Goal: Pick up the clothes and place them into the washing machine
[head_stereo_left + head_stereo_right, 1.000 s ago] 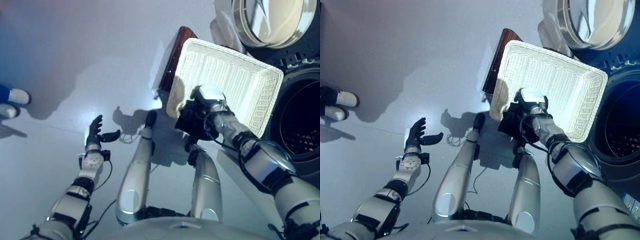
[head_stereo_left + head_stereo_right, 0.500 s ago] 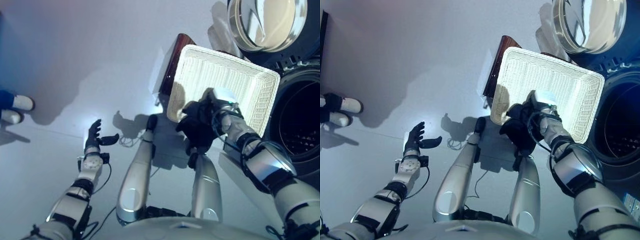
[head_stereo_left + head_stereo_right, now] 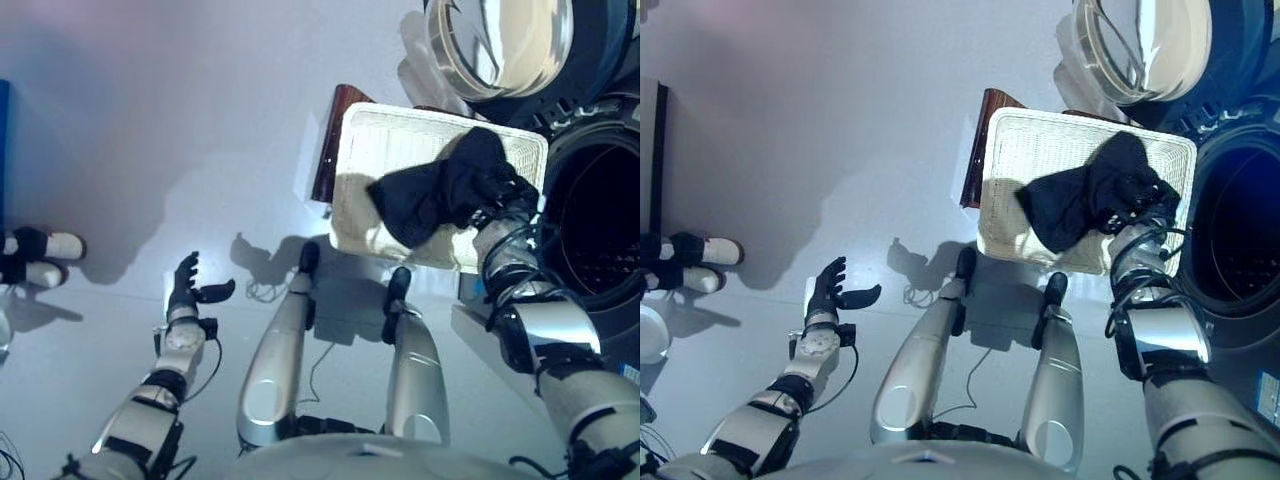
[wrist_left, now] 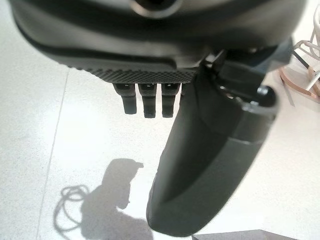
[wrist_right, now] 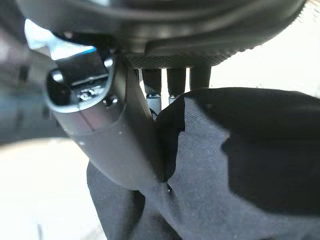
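Observation:
A black garment hangs from my right hand, lifted above the white wicker basket. The right wrist view shows the thumb and fingers pinching the dark cloth. The washing machine's dark drum opening is just to the right of the hand, and its round door stands open at the top. My left hand hovers over the floor at the lower left, fingers straight, holding nothing.
A dark brown board leans behind the basket's left edge. A person's shoes stand at the far left. A white round object shows at the left edge. Grey floor spreads across the left and middle.
My right hand has risen out of the basket toward the machine's opening, pulling the black garment up with it. The whole picture has shifted. The left hand stays as it was.

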You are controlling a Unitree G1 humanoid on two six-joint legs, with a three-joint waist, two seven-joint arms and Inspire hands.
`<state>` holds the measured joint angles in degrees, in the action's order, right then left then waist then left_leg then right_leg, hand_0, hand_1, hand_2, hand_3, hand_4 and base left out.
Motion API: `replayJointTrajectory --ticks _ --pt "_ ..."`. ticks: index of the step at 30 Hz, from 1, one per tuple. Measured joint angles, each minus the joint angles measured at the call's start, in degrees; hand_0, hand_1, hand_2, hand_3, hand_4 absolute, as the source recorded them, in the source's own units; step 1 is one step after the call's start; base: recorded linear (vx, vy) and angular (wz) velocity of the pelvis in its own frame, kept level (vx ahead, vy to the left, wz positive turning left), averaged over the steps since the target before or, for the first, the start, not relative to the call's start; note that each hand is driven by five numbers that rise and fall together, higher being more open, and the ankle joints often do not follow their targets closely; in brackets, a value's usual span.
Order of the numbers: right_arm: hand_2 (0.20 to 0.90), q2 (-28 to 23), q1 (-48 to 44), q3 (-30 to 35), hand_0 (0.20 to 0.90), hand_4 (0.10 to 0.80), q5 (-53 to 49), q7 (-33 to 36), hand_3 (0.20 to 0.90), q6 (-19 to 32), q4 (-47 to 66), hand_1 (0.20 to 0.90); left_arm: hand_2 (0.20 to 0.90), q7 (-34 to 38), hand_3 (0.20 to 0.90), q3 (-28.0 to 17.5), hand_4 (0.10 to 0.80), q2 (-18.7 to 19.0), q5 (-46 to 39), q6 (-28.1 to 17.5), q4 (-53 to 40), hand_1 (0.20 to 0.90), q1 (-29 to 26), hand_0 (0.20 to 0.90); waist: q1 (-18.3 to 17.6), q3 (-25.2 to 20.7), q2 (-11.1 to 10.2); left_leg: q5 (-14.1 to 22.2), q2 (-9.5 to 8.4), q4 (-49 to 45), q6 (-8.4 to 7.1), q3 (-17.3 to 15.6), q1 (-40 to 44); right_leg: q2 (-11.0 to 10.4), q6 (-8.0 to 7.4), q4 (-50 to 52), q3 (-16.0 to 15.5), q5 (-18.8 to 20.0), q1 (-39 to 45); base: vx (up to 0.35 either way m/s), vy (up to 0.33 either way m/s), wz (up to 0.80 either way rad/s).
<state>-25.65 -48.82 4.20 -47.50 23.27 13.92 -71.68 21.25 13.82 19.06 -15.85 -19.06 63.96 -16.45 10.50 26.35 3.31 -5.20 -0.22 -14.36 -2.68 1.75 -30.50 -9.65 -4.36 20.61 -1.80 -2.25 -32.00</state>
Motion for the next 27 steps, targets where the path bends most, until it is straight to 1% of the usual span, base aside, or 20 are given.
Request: replayJointTrajectory --ticks 1,3,5,6,7,10,12,15,17,21,25,27 --pt "0.3 0.27 0.17 2.43 0.3 0.4 -3.3 -0.1 0.3 1.22 0.2 0.3 0.9 0.0 0.9 0.16 0.8 -0.7 -0.02 -0.01 -0.02 0.9 0.51 0.9 -0.2 -0.4 0.66 0.07 -0.04 0.09 0.1 0.0 0.13 -0.01 -0.07 -0.54 -0.01 0.17 0.34 0.042 0.029 -0.03" --pt "0.3 1.76 0.44 5.2 0.3 0.4 -9.5 -0.43 0.3 4.67 0.62 0.3 0.9 -0.04 0.9 0.33 0.8 -1.74 -0.03 -0.1 -0.06 0.9 1.7 0.9 -0.74 -1.03 1.52 0.06 -0.15 0.56 0.21 -0.19 0.43 -0.1 -0.11 -0.75 0.12 0.25 0.55 0.033 0.034 -0.04" --pt "0.3 4.23 0.98 8.38 0.3 0.4 -13.37 -0.5 0.3 6.66 2.54 0.3 0.9 -0.16 0.9 0.93 0.8 -2.1 -0.04 -0.13 -0.1 0.9 2.85 0.9 -1.35 -1.15 1.73 0.06 -0.19 0.9 0.24 -0.67 0.91 -0.05 -0.12 -0.74 0.77 0.25 0.5 -0.004 0.035 -0.11" --pt "0.3 5.17 1.27 9.05 0.3 0.4 -14.85 -0.46 0.3 7.87 2.98 0.3 0.9 -0.2 0.9 1.18 0.8 -2.77 -0.05 -0.12 -0.1 0.9 3.08 0.9 -1.47 -1.43 2.18 0.1 -0.19 0.98 0.29 -0.84 1.01 -0.06 -0.12 -0.76 0.96 0.24 0.49 -0.017 0.04 -0.1" --pt "0.3 6.28 1.93 11.03 0.3 0.4 -16.64 -0.3 0.3 9.26 4.64 0.3 0.9 -0.2 0.9 1.79 0.8 -3.5 -0.26 -0.18 -0.17 0.9 3.39 0.9 -1.53 -1.77 2.75 0.11 -0.28 1.14 0.34 -0.93 1.0 -0.1 -0.13 -0.88 1.08 0.26 0.37 0.028 0.052 -0.05" --pt "0.3 8.58 3.23 13.74 0.3 0.4 -19.07 0.27 0.3 13.45 6.88 0.3 0.9 -0.58 0.9 3.48 0.8 -5.86 -0.25 -0.98 -0.28 0.9 4.07 0.9 -1.6 -3.03 4.83 0.0 -0.64 1.69 0.56 -0.91 1.11 -0.45 -0.2 -1.02 1.1 0.27 0.32 0.013 0.043 0.02" --pt "0.3 9.06 3.24 15.95 0.3 0.4 -19.95 0.93 0.3 15.62 7.19 0.3 0.9 -0.88 0.9 4.56 0.8 -7.15 -0.24 -1.46 -0.54 0.9 4.77 0.9 -1.45 -3.82 6.46 -0.1 -0.96 2.01 0.77 -1.06 1.21 -0.77 -0.21 -1.12 1.22 0.26 0.33 0.016 0.044 0.02" --pt "0.3 9.07 3.3 17.55 0.3 0.4 -19.69 3.95 0.3 17.83 8.91 0.3 0.9 -0.97 0.9 4.97 0.8 -7.58 -0.23 -1.48 -1.28 0.9 5.82 0.9 -1.38 -4.21 8.09 -0.45 -1.33 2.82 1.09 -1.22 1.72 -1.16 -0.36 -1.01 1.41 0.14 0.27 -0.004 0.052 0.02" --pt "0.3 8.73 3.32 18.75 0.3 0.4 -18.21 6.51 0.3 19.16 10.4 0.3 0.9 -0.97 0.9 5.29 0.8 -7.93 -0.23 -1.56 -1.44 0.9 6.62 0.9 -1.52 -4.18 9.32 -0.66 -1.96 3.3 1.34 -1.36 2.3 -1.81 -0.91 -0.58 1.68 -0.23 0.32 0.011 0.06 0.02" --pt "0.3 8.09 3.22 20.86 0.3 0.4 -16.35 9.17 0.3 20.66 13.17 0.3 0.9 -0.97 0.9 6.23 0.8 -8.35 -0.15 -2.28 -1.43 0.9 7.65 0.9 -1.36 -4.35 11.72 -0.86 -2.32 4.0 1.59 -1.65 2.68 -2.12 -1.44 -0.54 2.45 -0.06 0.21 0.019 0.038 -0.03" --pt "0.3 5.06 2.68 22.66 0.3 0.4 -16.05 11.47 0.3 20.91 13.17 0.3 0.9 -1.39 0.9 6.79 0.8 -8.81 0.04 -2.43 -2.15 0.9 8.42 0.9 -1.12 -5.47 13.81 -1.25 -3.07 4.95 1.95 -1.66 3.12 -2.82 -1.93 -0.34 2.66 -0.38 0.01 0.027 0.047 0.04" --pt "0.3 1.84 1.92 23.45 0.3 0.4 -15.53 13.15 0.3 20.96 13.17 0.3 0.9 -1.75 0.9 6.79 0.8 -9.26 0.05 -2.49 -2.49 0.9 8.94 0.9 -0.96 -6.36 15.0 -1.62 -3.64 5.92 2.34 -1.75 3.59 -3.57 -2.7 -0.29 2.75 -0.52 -0.05 0.053 0.044 0.04"
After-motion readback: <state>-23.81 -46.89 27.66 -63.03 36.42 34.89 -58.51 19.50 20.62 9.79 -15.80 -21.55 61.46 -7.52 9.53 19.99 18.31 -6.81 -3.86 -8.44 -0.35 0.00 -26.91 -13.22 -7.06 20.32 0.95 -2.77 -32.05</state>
